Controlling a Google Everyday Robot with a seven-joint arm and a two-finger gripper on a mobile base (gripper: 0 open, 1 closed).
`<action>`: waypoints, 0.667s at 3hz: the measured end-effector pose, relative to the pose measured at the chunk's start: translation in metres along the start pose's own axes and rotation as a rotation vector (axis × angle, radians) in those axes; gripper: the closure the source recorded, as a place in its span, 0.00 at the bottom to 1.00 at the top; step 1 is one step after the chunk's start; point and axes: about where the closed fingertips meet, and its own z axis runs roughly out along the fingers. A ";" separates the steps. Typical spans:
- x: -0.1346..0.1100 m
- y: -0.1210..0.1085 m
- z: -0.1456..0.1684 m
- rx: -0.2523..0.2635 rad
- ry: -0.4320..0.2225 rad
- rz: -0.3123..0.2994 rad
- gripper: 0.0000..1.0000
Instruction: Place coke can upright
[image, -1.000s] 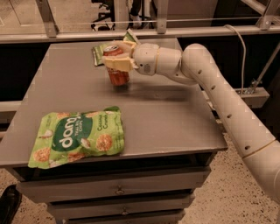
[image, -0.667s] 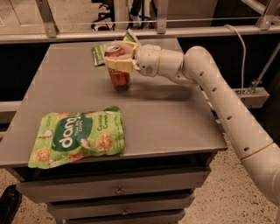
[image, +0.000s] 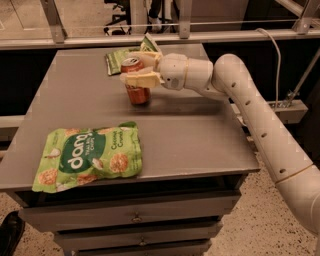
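Here we are at the far side of the counter (image: 200, 135), and the coke can (image: 138, 94) stands upright, its base seemingly down on the surface, just in front of a second green bag (image: 119, 59) at the back edge. The end effector (image: 131, 70) reaches in from the right and is opening around the can's upper half, one pale finger across the front of it and the other behind. This is a thin metal cylinder, likely light, stiff enough along its height but easy to dent from the side, with smooth walls that could slip, so a moderate pinch across the middle of the body looks right, well away from the silver rims. Against the frames from a second ago, mainly the gripper differs: the can sits in the same spot at the same upright angle, the arm (image: 250, 105) has shifted slightly and its fingers have opened, and the big green snack bag (image: 87, 157) at the near left corner has not budged
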 end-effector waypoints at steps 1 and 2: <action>0.004 0.005 -0.004 -0.009 0.003 0.006 0.00; 0.006 0.010 -0.012 -0.006 0.020 0.013 0.00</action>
